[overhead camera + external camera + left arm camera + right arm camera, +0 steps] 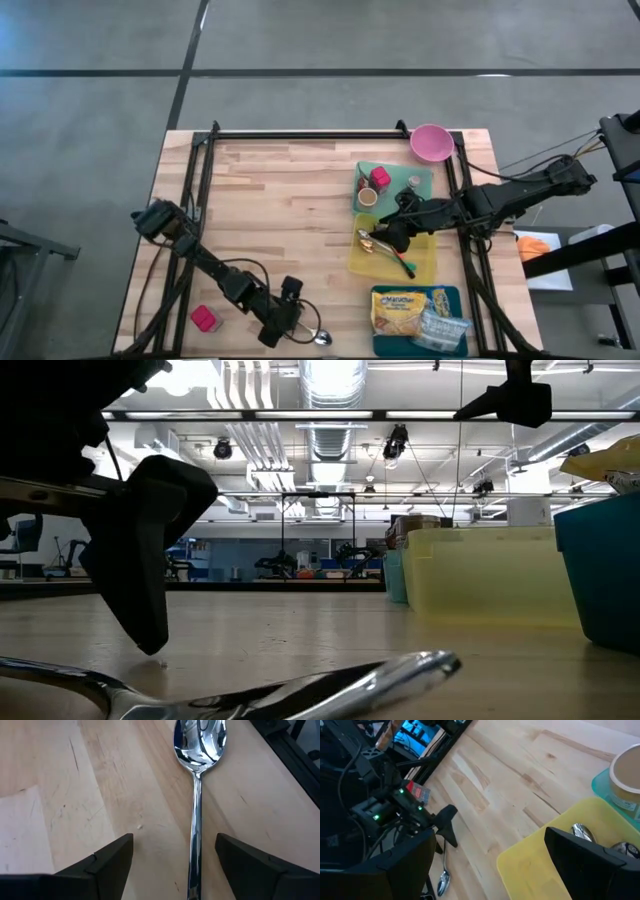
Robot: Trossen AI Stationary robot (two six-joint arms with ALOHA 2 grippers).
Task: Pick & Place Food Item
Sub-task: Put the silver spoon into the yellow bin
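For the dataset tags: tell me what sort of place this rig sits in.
Probably a large robotics lab or industrial workshop. The low view shows exposed ceiling ducts with strip lights, and more equipment frames across an open hall. The wooden table stands on a bare concrete floor.

1. Light wooden plank surface (290, 200) with a black frame (300, 134) along its edges.
2. Grey concrete floor (330, 35) crossed by dark lines.
3. Open hall ceiling (330, 390) with ducts and strip lights.
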